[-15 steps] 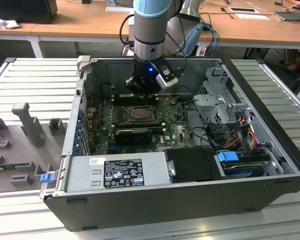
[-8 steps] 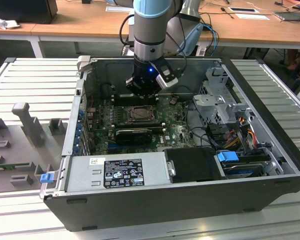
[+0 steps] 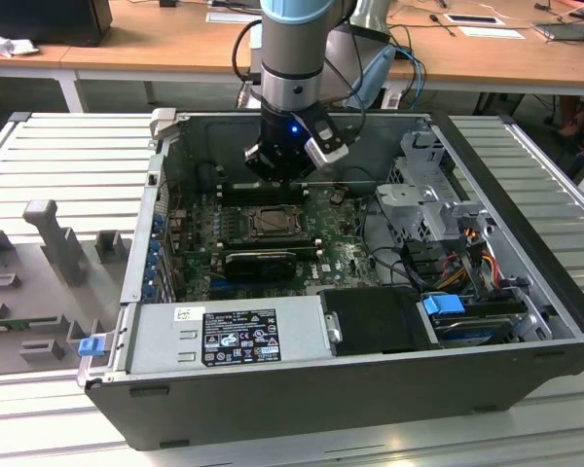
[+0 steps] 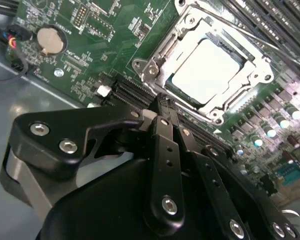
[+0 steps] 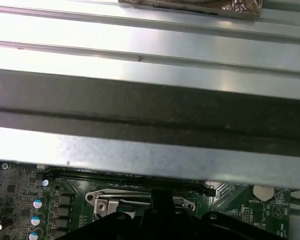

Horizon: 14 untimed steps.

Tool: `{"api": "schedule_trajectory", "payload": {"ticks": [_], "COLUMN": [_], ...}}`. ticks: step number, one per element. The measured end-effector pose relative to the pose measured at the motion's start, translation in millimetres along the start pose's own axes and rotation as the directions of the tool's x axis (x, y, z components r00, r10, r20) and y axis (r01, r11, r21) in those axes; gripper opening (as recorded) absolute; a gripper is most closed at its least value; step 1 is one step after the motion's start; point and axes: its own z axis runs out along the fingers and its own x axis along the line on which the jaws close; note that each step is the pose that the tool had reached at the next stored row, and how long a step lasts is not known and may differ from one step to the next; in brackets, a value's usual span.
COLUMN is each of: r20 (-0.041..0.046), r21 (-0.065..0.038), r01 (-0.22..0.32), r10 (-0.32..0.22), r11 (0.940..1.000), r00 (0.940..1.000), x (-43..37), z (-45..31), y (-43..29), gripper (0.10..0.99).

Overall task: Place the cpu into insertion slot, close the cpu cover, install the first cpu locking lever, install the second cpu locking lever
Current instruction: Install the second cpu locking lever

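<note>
In the second wrist view the gripper has its black fingers drawn together into one narrow tip, closed with nothing between them, and that tip sits at the lower-left edge of the insertion slot, just at the socket frame. The cpu lies flat inside the slot, upper right of centre in the frame, its pale square face up and turned diagonally to the frame edges. Being square, it has no clear long axis. The cpu cover lies down around the chip as a silver frame with the chip showing through its window. In the exterior view the gripper hangs at upper centre, above the slot on the green motherboard inside the open computer case.
</note>
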Motion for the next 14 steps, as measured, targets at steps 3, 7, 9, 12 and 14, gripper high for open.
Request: {"api": "schedule_trajectory", "payload": {"ticks": [3, 7, 9, 12, 14], "r20": [0.0002, 0.0000, 0.0001, -0.0002, 0.0001], "r21": [0.000, 0.000, 0.000, 0.000, 0.000], "r01": [0.000, 0.000, 0.000, 0.000, 0.000], "r10": [0.000, 0.000, 0.000, 0.000, 0.000], "r11": [1.0000, 1.0000, 1.0000, 1.0000, 1.0000], "r00": [1.0000, 1.0000, 1.0000, 1.0000, 1.0000], "x": [0.1, 0.8, 1.2, 1.4, 1.2], "z": [-1.0, -1.5, -1.8, -2.7, -10.3], "y": [-0.1, -5.2, -9.3, -10.7, -10.5], "gripper": [0.106, 0.106, 0.106, 0.106, 0.106]}}
